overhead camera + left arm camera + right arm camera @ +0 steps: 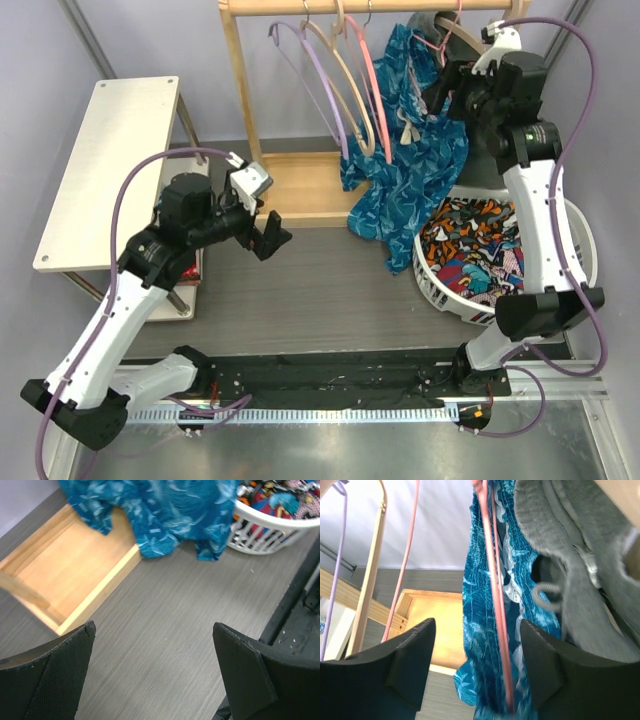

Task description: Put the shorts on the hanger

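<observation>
One shorts (410, 170) on one hanger (496, 610) (thin pink), left fingers (55, 675) spread, right fingers (405, 665) spread

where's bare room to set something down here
Bare: the grey tabletop between the left gripper, the rack's wooden base and the basket, and the top of the white side shelf. Crowded: the rail with spare hangers and the shorts, and the basket, full of clothes.
</observation>
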### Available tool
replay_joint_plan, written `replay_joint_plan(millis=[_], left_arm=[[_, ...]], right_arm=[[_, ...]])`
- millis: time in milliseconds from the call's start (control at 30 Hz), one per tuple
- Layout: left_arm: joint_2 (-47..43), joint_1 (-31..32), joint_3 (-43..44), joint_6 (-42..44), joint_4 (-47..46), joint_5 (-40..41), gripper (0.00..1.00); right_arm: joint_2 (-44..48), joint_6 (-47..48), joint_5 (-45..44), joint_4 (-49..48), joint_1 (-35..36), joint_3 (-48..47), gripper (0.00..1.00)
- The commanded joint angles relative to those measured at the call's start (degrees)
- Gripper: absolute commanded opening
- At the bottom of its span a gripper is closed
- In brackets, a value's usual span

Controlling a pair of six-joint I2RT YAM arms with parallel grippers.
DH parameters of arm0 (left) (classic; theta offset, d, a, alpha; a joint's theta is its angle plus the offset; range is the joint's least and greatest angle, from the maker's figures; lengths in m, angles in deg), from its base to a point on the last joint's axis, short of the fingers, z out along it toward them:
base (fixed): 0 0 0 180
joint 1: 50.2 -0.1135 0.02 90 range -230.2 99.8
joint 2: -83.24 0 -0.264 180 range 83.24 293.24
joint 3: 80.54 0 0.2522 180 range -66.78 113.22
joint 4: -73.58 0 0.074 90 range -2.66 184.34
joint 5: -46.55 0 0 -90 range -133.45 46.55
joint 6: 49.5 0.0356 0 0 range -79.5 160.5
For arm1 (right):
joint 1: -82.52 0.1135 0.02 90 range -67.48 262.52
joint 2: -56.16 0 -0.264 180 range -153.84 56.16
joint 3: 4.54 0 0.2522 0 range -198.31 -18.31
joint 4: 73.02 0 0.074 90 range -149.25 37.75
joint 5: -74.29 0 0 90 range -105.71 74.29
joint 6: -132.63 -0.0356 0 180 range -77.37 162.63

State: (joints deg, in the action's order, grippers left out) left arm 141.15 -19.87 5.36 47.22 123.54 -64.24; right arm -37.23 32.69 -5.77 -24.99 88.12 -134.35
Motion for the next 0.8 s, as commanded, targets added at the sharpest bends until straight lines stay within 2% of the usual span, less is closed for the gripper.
replay_joint_plan(millis=[0,67,100,233,367,533,767], left_arm=[[1.6,-4.7,6.7,-5.8,2.5,-1.8,1.0],[3.2,-7.9,9.1,-6.5,6.0,-2.5,1.0],[5.0,-9.0,12.3,-8.0,7.8,-2.3,1.0],[11.2,-17.3,22.1,-8.7,16.6,-5.2,1.0],[17.1,-21.2,33.8,-7.0,27.5,-5.8,1.0],[17.2,-23.6,37.4,-5.0,31.3,1.0,1.0],[11.0,-29.0,33.8,-2.9,32.5,0.8,1.0]], right_arm=[[10.7,-0.7,-2.6,-7.2,-0.2,4.3,0.78],[14.5,-0.4,-4.5,-7.7,-0.2,7.6,0.9],[15.8,-0.1,-5.0,-8.2,-0.2,8.8,0.92],[23.0,1.0,-5.2,-8.9,-0.2,16.8,0.96],[29.7,1.9,-1.0,-8.2,-0.2,23.7,0.98],[38.7,3.9,8.3,-5.0,-0.2,34.2,1.0],[47.3,9.0,14.2,1.3,-0.2,45.5,1.0]])
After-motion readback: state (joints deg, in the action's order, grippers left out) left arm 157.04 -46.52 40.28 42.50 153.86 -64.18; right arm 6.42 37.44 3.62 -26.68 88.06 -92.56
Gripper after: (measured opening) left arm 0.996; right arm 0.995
